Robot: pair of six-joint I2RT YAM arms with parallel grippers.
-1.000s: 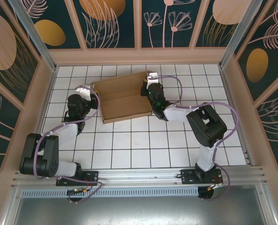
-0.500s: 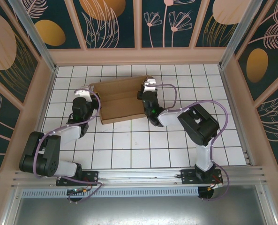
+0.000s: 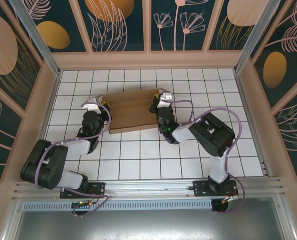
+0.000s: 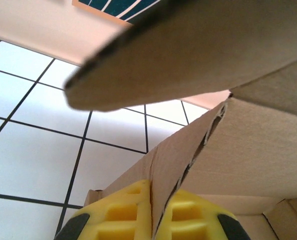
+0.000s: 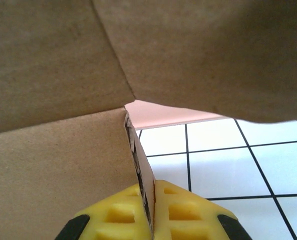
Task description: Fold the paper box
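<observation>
The paper box [image 3: 130, 111] is brown corrugated cardboard, partly folded, lying on the white tiled floor [image 3: 153, 155] towards the back. My left gripper [image 3: 101, 107] is shut on its left side wall, my right gripper [image 3: 157, 104] on its right side wall. In the left wrist view the yellow fingers [image 4: 123, 215] of the left gripper [image 4: 161, 210] pinch a thin cardboard wall [image 4: 188, 155], with a flap [image 4: 203, 55] hanging overhead. In the right wrist view the right gripper [image 5: 151, 210] pinches a wall edge [image 5: 144, 170], panels [image 5: 53, 165] rising to its left and above.
Pink frame walls [image 3: 148, 60] close in the tiled floor at the back and both sides. The right arm's elbow [image 3: 211, 132] stands over the tiles to the box's right. A metal rail [image 3: 153, 187] carries both arm bases at the near edge.
Both grippers have drawn back towards the near edge, still clamped on the side walls. The box's far panel has tipped forward, so the box looks shorter from above.
</observation>
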